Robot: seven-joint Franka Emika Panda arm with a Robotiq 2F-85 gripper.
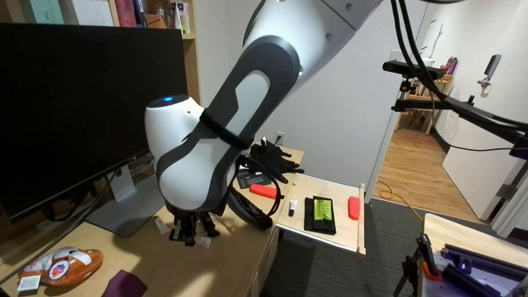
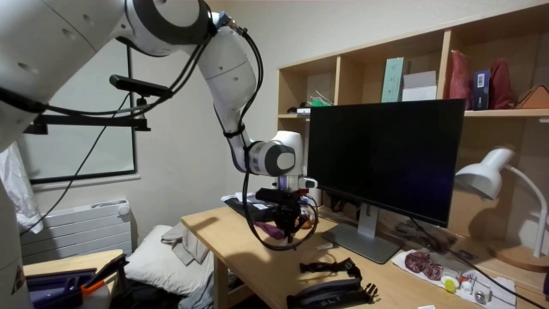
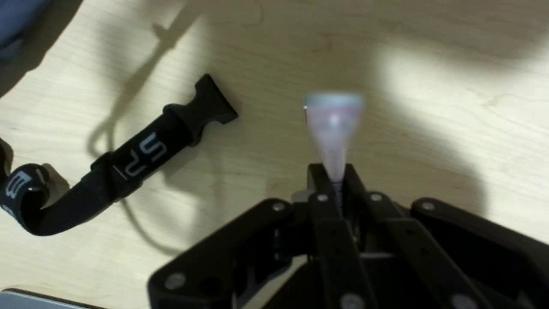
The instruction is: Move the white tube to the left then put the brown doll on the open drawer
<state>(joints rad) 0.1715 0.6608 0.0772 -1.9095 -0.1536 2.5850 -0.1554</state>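
A monitor [image 2: 386, 163] stands on the desk [image 2: 399, 285], a black strap [image 2: 334, 297] lying before it and a lamp [image 2: 478, 177] beside it. Behind, a shelf [image 2: 499, 113] holds boxes [image 2: 392, 80]. A grey cloth [image 2: 189, 245] lies on a pillow [image 2: 158, 262] near a radiator [image 2: 81, 223].

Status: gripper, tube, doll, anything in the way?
Gripper shut on white tube. Brown doll on desk, not yet in open drawer. Black item in drawer, possibly in doll's way.
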